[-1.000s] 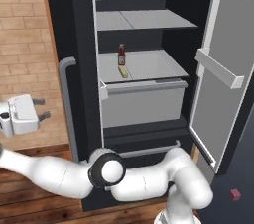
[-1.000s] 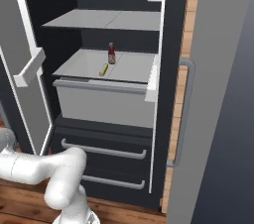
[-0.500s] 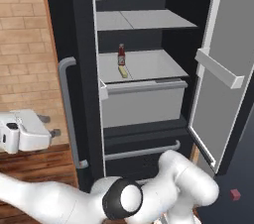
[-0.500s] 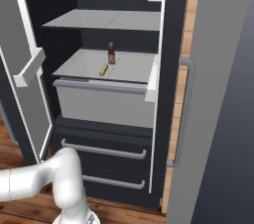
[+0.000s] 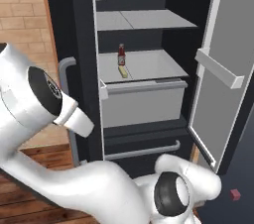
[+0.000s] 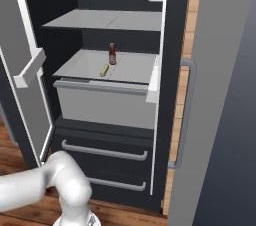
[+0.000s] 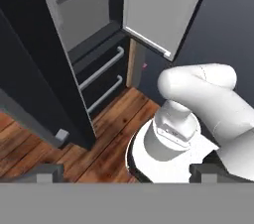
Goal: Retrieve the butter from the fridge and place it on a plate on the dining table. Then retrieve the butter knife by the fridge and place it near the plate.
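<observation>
**Fridge open, butter waiting on the drawer lid**

Inside the open fridge [image 5: 79,29], on the flat grey lid over the big pale drawer [image 5: 144,104], lies the butter [image 5: 122,72], a short yellow stick set end-on to the room. Just behind it, apart from it as far as can be judged, stands a small red bottle [image 5: 121,54]; the right base view gives the same pair, butter [image 6: 104,70] in front and bottle [image 6: 112,53] behind. Above them runs an upper shelf [image 6: 107,20]. One door [image 5: 223,69] swings wide; two lower drawers with bar handles [image 6: 102,150] sit below.

Raised out to the robot's side, the gripper [image 7: 126,171] looks over wood floor [image 7: 99,143] at the fridge's foot, its fingertips [image 7: 47,171] spread wide and holding nothing.

The step in hand appears to be the reach for the butter. Done well, the arm would lower the hand to shelf height, enter between lid and upper shelf, approach from the front, and close across the stick's narrow width, keeping clear of the bottle, which looks easy to topple.
</observation>
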Available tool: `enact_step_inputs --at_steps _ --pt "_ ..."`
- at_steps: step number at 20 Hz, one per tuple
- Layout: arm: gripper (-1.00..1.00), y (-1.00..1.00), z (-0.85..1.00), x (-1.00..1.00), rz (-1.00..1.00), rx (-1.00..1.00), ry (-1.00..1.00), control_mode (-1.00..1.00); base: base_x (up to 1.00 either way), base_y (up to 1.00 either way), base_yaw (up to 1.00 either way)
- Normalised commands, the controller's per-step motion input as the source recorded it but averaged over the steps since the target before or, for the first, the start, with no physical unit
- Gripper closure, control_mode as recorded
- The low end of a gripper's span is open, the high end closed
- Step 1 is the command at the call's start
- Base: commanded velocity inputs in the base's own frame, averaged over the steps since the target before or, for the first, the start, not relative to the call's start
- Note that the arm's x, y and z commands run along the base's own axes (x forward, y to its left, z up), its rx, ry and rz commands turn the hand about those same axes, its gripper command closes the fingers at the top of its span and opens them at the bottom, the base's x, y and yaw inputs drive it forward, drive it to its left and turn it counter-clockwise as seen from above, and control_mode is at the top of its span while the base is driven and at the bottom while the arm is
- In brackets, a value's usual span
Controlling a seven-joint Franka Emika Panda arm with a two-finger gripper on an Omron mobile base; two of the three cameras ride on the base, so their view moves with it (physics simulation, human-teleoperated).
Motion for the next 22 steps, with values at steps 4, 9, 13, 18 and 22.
enact_step_inputs --at_steps 4,9,13,18,22 --pt "-1.0 -0.94 0.0 0.06 0.2 0.53 0.24 -1.0 0.0 0.0 0.0" --pt "-1.0 -1.0 -0.03 0.15 0.04 0.53 0.02 -1.0 0.0 0.0 0.0" --pt "-1.0 -1.0 0.0 0.49 0.02 0.6 0.03 -1.0 0.0 0.0 0.0" --pt "-1.0 -0.8 0.0 0.74 0.02 0.63 -0.04 -1.0 0.0 0.0 0.0" --pt "-1.0 -0.22 0.0 0.93 0.0 0.8 -0.09 -1.0 0.0 0.0 0.0"
